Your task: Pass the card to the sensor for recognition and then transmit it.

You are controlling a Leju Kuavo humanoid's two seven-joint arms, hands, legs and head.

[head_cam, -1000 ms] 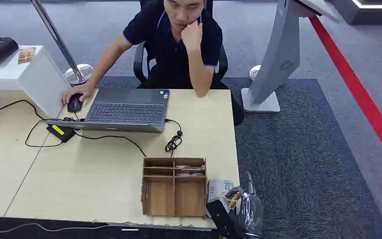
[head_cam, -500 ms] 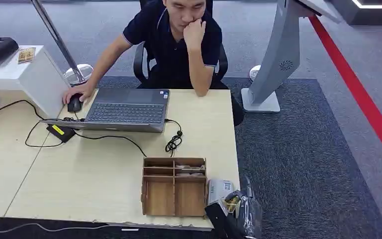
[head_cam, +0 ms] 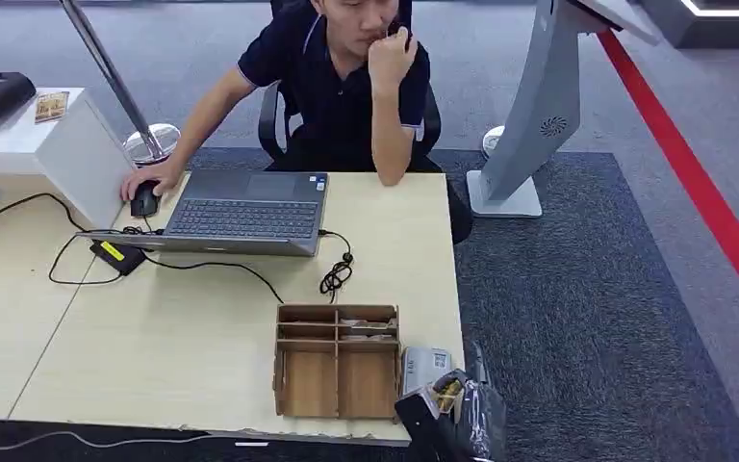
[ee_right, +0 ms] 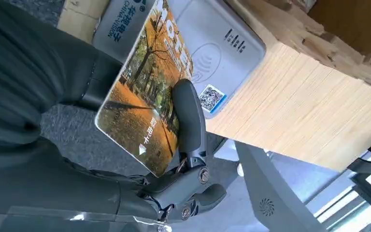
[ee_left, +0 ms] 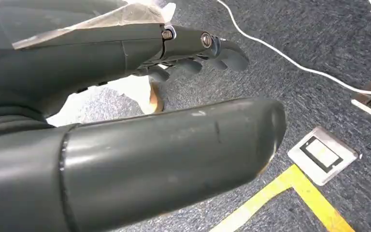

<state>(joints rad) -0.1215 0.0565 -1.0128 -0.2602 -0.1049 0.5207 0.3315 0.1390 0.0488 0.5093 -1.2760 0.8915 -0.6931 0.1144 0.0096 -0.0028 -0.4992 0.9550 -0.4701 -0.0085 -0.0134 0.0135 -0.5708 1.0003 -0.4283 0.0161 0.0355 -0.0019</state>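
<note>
The right robot hand (ee_right: 140, 145) pinches the card (ee_right: 142, 92) between thumb and a dark finger that lies across its printed face. In the right wrist view the card sits centre-left of the frame, tilted, just off the grey sensor (ee_right: 207, 43), overlapping its near end; whether they touch I cannot tell. In the head view this robot hand (head_cam: 447, 409) is at the bottom edge, right of centre, against the sensor (head_cam: 426, 364), which lies at the counter's (head_cam: 183, 346) lower right corner beside the wooden organizer (head_cam: 337, 361).

The left robot hand (ee_left: 140, 111) hangs over grey carpet; its fingers (ee_left: 207, 48) are spread and gently curled, and it holds nothing.

The card looks thin, stiff and light, with a glossy printed face, so it is likely slippery. A flat pinch on both faces suits it better than an edge grip, which could let it pivot or flick out. The hold seems to sit toward one long side, leaving much of the card free to present flat to the reader. I judge the recognition step to be in hand; the handover is not yet done. The person (head_cam: 337, 77) sits at the top centre, behind a laptop (head_cam: 245, 207), one hand on a mouse (head_cam: 143, 200).
</note>
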